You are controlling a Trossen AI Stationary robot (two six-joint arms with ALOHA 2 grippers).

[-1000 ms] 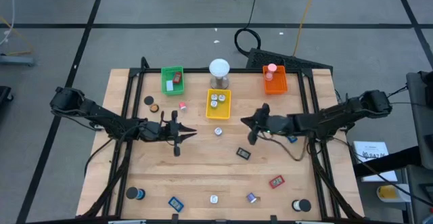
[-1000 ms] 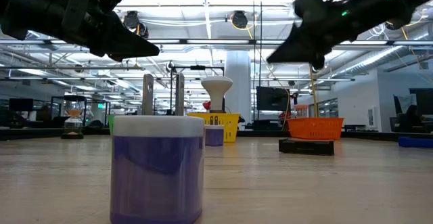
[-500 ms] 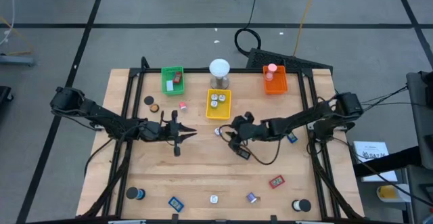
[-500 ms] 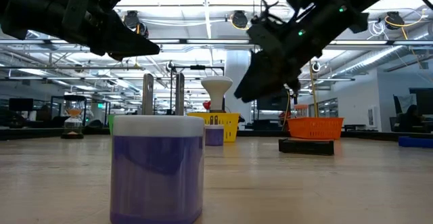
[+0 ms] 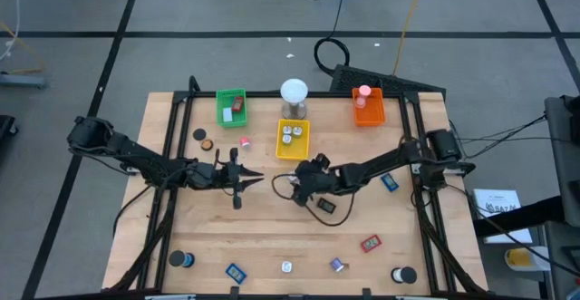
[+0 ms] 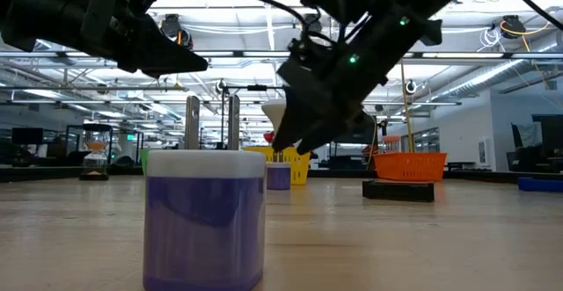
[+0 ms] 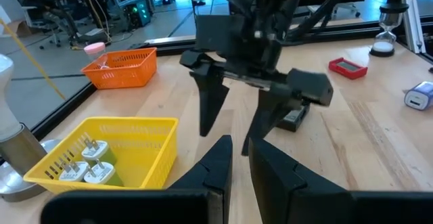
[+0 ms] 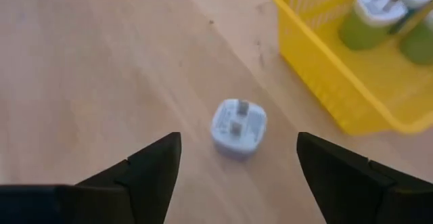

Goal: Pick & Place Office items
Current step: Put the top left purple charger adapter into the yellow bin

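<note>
On the wooden surface (image 5: 272, 227), centre frame, right gripper (image 8: 238, 158), jaws apart, straddles a small white plug adapter (image 8: 238, 127), judged light, rigid, best gripped across its flat sides.

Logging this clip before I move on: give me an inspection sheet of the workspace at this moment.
Surface: wooden table, black frame.
Job's things: white plug loose beside yellow tray, which holds similar plugs; red piece, blue piece, black rolls scattered near front edge.
Clutter: green tray, orange tray, white-domed cylinder.
Grippers: right gripper open, over the white plug; left gripper shut, empty, waiting mid-table.
Cables: black loop on floor behind table.
Surroundings: grey floor, open hall; a person seated at a desk in the background.
</note>
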